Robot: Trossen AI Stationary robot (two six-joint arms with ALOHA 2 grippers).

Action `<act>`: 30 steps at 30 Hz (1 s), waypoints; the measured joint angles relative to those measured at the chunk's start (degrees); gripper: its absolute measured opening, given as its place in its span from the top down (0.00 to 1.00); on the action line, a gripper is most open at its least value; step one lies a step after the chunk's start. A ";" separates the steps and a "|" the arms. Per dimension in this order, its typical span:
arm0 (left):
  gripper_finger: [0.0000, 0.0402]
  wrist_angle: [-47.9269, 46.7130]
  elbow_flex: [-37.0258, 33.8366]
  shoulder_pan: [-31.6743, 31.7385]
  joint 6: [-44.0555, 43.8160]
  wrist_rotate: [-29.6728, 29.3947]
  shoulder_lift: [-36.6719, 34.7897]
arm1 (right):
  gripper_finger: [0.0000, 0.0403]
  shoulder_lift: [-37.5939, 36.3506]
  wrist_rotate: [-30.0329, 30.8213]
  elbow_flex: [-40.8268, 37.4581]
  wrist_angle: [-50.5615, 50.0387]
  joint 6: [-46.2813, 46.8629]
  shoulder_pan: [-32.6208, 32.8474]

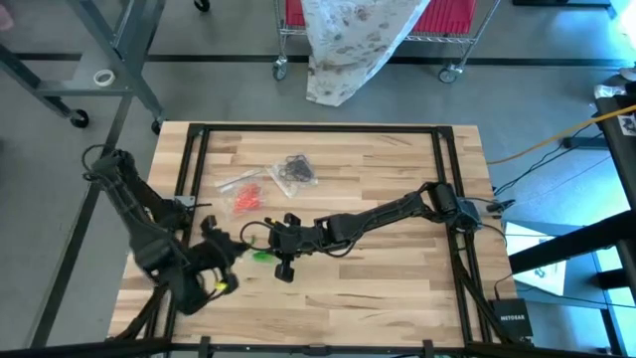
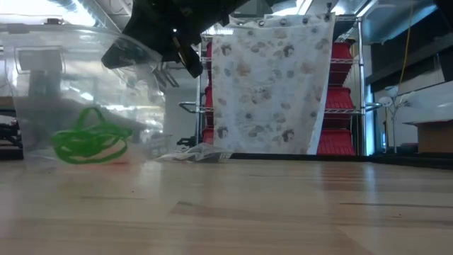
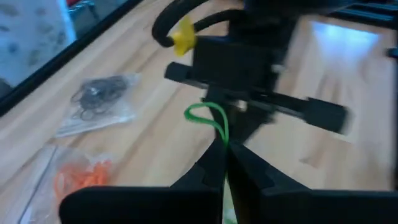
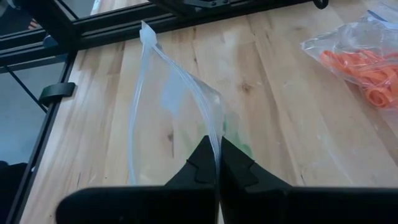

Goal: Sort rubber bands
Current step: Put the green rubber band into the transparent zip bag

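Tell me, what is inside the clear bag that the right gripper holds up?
Green rubber bands lie bunched at the bottom of the clear bag, pinched by the right gripper. Whether other colours hide underneath cannot be seen.

Grey floor [image 1: 60,179] surrounds the wooden tabletop [image 1: 378,164]; at 12 o'clock, a floral cloth [image 1: 348,45] drapes a wheeled wire rack [image 1: 457,40].

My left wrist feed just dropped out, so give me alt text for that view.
The left end effector is shut on a green rubber band, whose loop sticks out toward the other arm's dark wrist just beyond it. To one side on the wooden table lie a clear bag of black bands and a bag of orange bands.
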 joint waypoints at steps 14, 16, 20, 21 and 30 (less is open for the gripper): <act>1.00 25.04 -19.63 1.40 5.99 -1.79 -11.49 | 1.00 0.00 -0.42 0.00 0.11 0.00 -0.06; 1.00 30.35 -22.59 2.55 9.19 0.35 -12.44 | 1.00 0.00 -0.26 0.00 0.13 0.00 -0.07; 1.00 38.86 -27.18 4.84 16.73 2.31 -12.46 | 1.00 0.00 0.46 0.00 0.22 -0.02 -0.07; 1.00 41.05 -27.98 5.27 19.02 2.07 -12.39 | 1.00 0.02 0.48 0.00 0.22 -0.02 -0.07; 1.00 54.46 -32.18 5.63 43.08 3.04 -12.20 | 1.00 0.02 0.48 0.00 0.09 -0.02 -0.07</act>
